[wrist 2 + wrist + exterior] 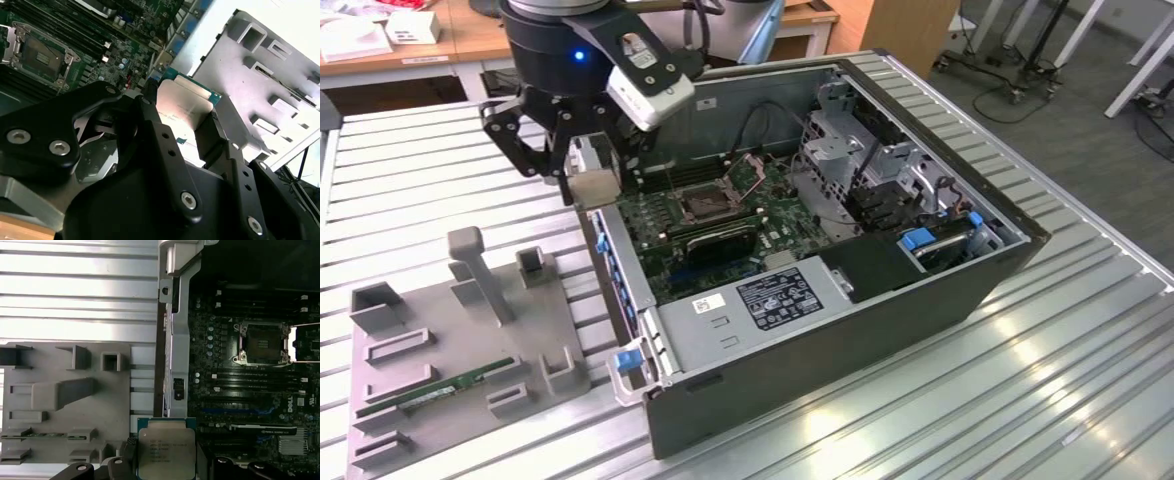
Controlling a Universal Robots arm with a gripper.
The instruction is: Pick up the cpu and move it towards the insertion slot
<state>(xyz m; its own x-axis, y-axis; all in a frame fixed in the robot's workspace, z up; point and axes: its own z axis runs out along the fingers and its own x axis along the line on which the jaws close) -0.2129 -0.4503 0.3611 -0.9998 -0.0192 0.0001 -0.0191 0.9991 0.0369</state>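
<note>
The cpu [594, 186] is seen clamped between the fingers of the gripper [591, 178], held up in the air above the left wall of the open computer case [987, 270], over the case's edge rather than over the grey tray [440, 390]. In the second wrist view the chip [181, 111] is shown pinched at its edges by the black fingers [212, 132], silvery face out, with a green rim peeking at its far side. In the first wrist view the cpu [166, 452] is framed with the insertion slot [263, 342] lying off at about one o'clock from it across the motherboard [250, 405]; in the exterior view the slot [708, 207] sits at roughly four o'clock from the gripper, near but clearly apart, and lower down inside the case. The chip is square, so no long axis is offered; its sides are judged to run roughly in line with the socket's frame. The memory stick [438, 388] is left lying in the tray, well apart. Small dark print can be made out on the chip's metal face, but it is too fine to be read; white lettering is noted on the board's edge and a label on the power supply [774, 295], neither legible with confidence.
</note>
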